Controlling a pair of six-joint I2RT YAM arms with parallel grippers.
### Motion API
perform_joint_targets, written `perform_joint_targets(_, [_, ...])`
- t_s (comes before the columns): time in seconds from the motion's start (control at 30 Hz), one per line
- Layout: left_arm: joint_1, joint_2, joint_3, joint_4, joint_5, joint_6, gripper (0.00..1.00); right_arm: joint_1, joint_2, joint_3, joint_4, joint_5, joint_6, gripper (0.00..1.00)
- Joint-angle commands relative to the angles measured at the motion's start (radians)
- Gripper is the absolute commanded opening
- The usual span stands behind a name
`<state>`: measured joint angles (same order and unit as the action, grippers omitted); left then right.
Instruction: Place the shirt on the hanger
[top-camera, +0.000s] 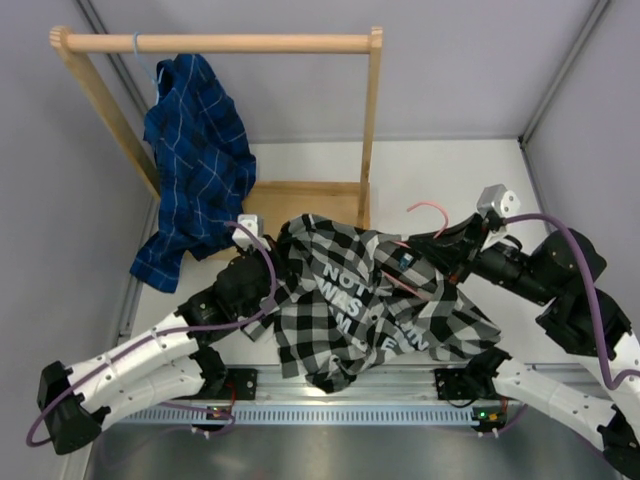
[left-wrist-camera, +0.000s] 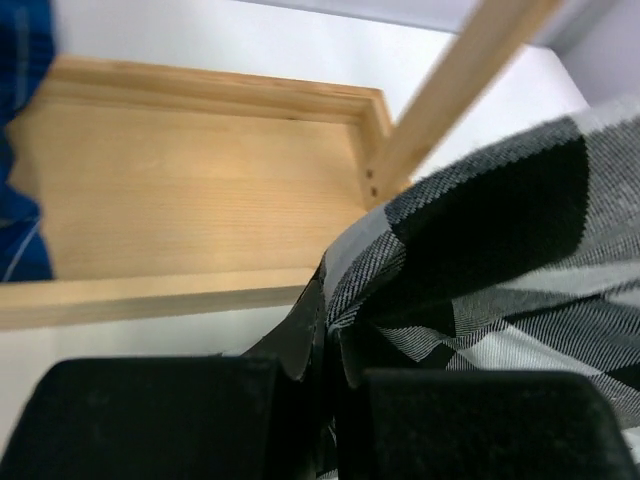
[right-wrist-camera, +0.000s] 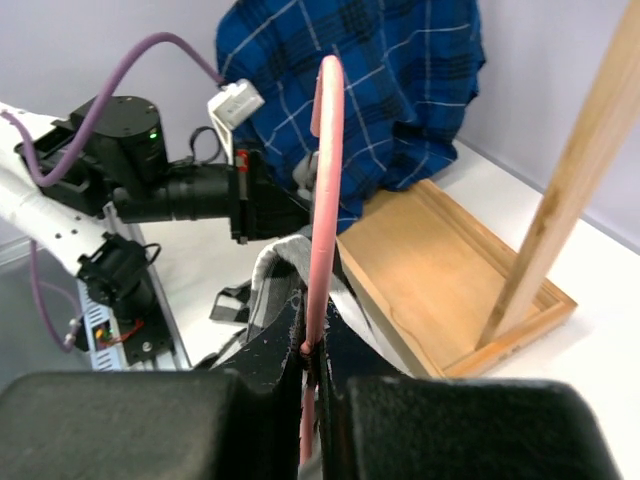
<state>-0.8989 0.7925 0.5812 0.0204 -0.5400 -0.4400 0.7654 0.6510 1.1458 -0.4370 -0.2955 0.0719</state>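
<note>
Pale table (top-camera: 440, 165) beneath everything noted here. Landmark: wooden rack (top-camera: 220, 43), upright at the far left, with a flat base tray (top-camera: 300, 195) at its foot. Hung off the rack's left end and trailing down beside the tray: blue shirt (top-camera: 195, 150), not the task's garment.

Found the shirt (top-camera: 370, 310) held up off the table just on the near side of the rack's tray, spilling rightward past the rack's right post. Long axis roughly parallel to the rack's top bar. Pale lettering showing on one fold, so probably right side out; a judgement only.

Found the hanger (right-wrist-camera: 326, 200) just right of the rack's right post, hook toward the post, one pink wire arm slanting away from the rack across the check cloth. Extent of wire inside the cloth: cannot tell.

Clenched on an edge of the shirt, close to the tray's near rim: left tool (left-wrist-camera: 322, 372). Clenched on the hanger's wire below the hook, farther from the rack than the hook: right tool (right-wrist-camera: 312, 362).

Judged step: threading. Bulk of the shirt to the left of the right tool, hanger's long axis already aimed into it. Left tool nearer the cloth, so best used to hold the edge taut while feeding wire through.
</note>
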Motion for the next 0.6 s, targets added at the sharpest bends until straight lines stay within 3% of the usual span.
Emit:
perform_joint_targets(0.0, [0.02,-0.029,0.016,-0.112,-0.271,-0.164,0.0,0.005,-0.05,0.011,0.02,0.108,-0.014,0.0])
perform_joint_targets(0.33, [0.032,-0.032,0.031,-0.03,-0.014,-0.098,0.0,0.006,-0.015,0.025,0.021,0.061,-0.007,0.0])
perform_joint_targets(0.43, [0.032,-0.03,0.057,-0.052,0.012,-0.071,0.31,0.006,-0.005,0.035,0.021,0.062,-0.011,0.0])
perform_joint_targets(0.47, [0.032,-0.036,0.066,-0.063,0.047,-0.062,0.82,0.006,-0.005,0.04,0.021,0.065,-0.014,0.0])
perform_joint_targets(0.5, [0.032,-0.053,0.075,-0.066,0.081,-0.022,0.97,0.006,-0.002,0.042,0.021,0.065,-0.017,0.0])
perform_joint_targets(0.57, [0.031,-0.081,0.112,-0.069,0.203,0.024,0.98,0.006,-0.002,0.043,0.021,0.065,-0.021,0.0])
